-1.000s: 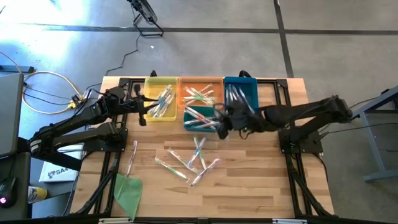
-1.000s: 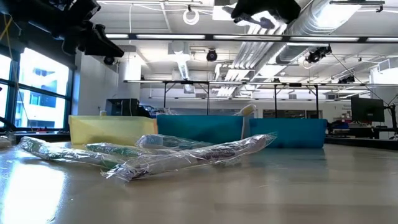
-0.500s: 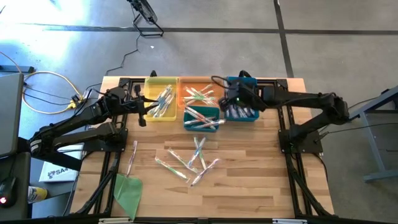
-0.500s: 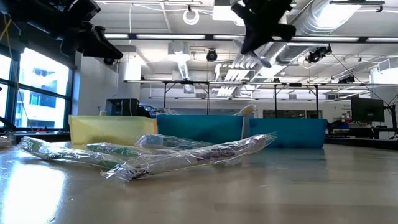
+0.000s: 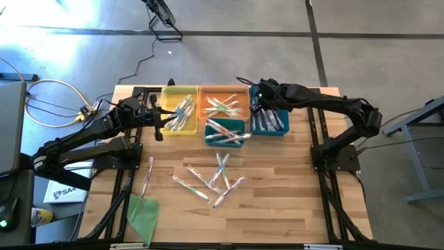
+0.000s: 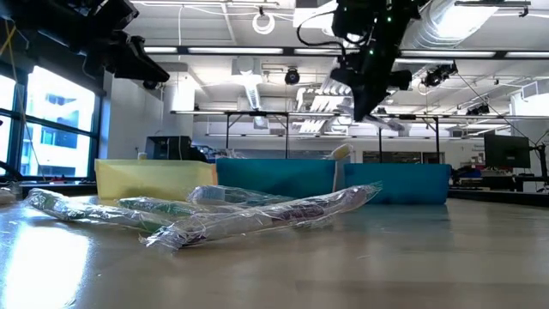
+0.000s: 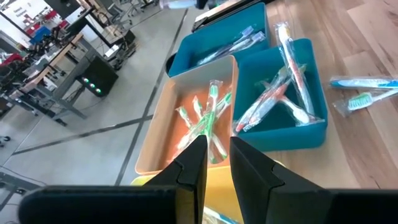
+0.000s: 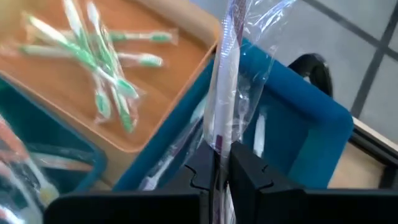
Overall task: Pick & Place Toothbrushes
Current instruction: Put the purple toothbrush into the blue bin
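Above blue bin (image 5: pixel 269 118), right tool (image 8: pixel 219 163) pinches wrapped toothbrush (image 8: pixel 227 81).

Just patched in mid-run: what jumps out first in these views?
The right gripper hangs over the blue bin at the table's far edge, shut on a clear-wrapped toothbrush. Beside it sit the orange bin and yellow bin; loose toothbrushes lie mid-table.

The wooden bench (image 5: pixel 277 201) carries four bins (image 5: pixel 179 110) at the back, loose toothbrushes (image 5: pixel 211 179) mid-bench — and seemingly a green sheet (image 5: pixel 143 212).
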Available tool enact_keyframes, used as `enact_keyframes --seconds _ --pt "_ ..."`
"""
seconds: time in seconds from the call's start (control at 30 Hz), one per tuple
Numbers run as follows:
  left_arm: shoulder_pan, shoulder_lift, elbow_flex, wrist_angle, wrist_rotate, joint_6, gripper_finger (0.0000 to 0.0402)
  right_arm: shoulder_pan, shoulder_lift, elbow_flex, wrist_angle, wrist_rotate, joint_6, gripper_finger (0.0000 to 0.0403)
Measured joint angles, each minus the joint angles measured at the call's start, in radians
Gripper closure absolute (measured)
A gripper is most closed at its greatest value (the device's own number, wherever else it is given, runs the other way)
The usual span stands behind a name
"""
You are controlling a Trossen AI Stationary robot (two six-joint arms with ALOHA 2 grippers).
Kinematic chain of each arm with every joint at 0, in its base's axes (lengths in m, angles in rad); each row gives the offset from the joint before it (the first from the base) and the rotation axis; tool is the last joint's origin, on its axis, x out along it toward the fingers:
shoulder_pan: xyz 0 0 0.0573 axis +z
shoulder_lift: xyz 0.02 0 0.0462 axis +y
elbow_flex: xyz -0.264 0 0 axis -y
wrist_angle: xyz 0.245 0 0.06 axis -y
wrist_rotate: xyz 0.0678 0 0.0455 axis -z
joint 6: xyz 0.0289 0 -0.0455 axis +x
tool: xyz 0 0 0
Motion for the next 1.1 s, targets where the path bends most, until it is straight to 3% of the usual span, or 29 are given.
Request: enact_keyframes --seconds 0.43,1.1 --pt "0.000 0.000 0.000 0.000 0.000 -0.026 0.0337 -0.170 -0.002 -0.135 0.231 -0.198 -0.160 0.0385" --pt "0.000 0.000 0.000 -0.001 -0.048 -0.026 0.0337 -0.227 -0.002 -0.386 0.454 -0.244 -0.158 0.0372"
